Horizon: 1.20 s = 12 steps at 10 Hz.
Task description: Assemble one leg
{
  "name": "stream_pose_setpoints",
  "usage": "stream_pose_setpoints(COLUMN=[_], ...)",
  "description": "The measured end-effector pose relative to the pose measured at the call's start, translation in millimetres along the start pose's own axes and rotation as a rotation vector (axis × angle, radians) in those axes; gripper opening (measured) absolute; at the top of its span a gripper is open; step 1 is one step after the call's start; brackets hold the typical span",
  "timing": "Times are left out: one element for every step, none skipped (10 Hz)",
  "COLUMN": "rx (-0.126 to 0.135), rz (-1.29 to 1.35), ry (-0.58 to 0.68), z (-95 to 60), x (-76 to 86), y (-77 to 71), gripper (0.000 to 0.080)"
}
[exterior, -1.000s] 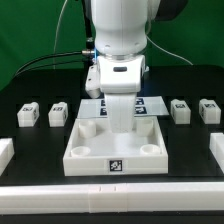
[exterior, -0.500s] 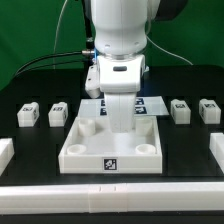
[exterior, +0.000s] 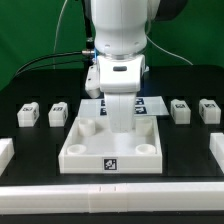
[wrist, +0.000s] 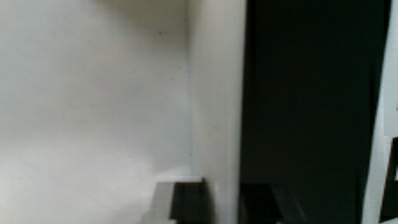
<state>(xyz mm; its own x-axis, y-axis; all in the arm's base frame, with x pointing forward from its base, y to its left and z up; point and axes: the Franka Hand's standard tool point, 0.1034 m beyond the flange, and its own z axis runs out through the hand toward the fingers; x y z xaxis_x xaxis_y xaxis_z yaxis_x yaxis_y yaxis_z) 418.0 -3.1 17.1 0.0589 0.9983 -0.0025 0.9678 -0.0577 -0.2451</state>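
hanging low over the far side of the large white square panel (exterior: 85, 160), our two-finger gripper (exterior: 120, 122) hides its fingertips, so we cannot tell their spread. we judge the panel's far wall gripped; the small white chunky plastic leg (exterior: 58, 113) sits left of the panel on the black table (exterior: 30, 142), tag upward, long axis seemingly near-to-far. later, we must reach it.

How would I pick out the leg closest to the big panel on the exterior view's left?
Find the large white square panel mid-table. On the exterior view's left of it, two small white tagged blocks sit side by side. The leg is the inner one, next to the panel; the outer block lies farther toward the picture's edge.
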Motion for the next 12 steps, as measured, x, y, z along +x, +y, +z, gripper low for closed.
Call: stream_pose_setpoints(rx=[-0.004,-0.007,-0.008,-0.013,-0.019,-0.027,-0.034,-0.040,-0.045,-0.050,-0.055,-0.061], rz=[-0.003,-0.012,-0.018,-0.033,-0.043,-0.053,-0.062,-0.068,-0.057,-0.059,-0.065,-0.069], ry=[0.000,0.001,0.002,0.004,0.005,0.007,0.011,0.014,0.019,0.022,0.026,0.030], z=[-1.0,-1.8,-1.7,-2.4,-3.9,-5.4,-6.7,-7.9,-9.2,-11.1,-12.6,-13.5], x=[3.6,9.3,16.8,25.6,34.2,42.7,50.6,56.3,64.4,72.2,78.7,82.1], y=[2.8,4.6,5.8,9.3,14.6,20.2,25.4,29.4,34.8,40.4,45.6,50.3], gripper=[0.0070,0.0071,0.0071,0.0071,0.0071,0.0071,0.0071,0.0071,0.0071,0.0071,0.0071,0.0070])
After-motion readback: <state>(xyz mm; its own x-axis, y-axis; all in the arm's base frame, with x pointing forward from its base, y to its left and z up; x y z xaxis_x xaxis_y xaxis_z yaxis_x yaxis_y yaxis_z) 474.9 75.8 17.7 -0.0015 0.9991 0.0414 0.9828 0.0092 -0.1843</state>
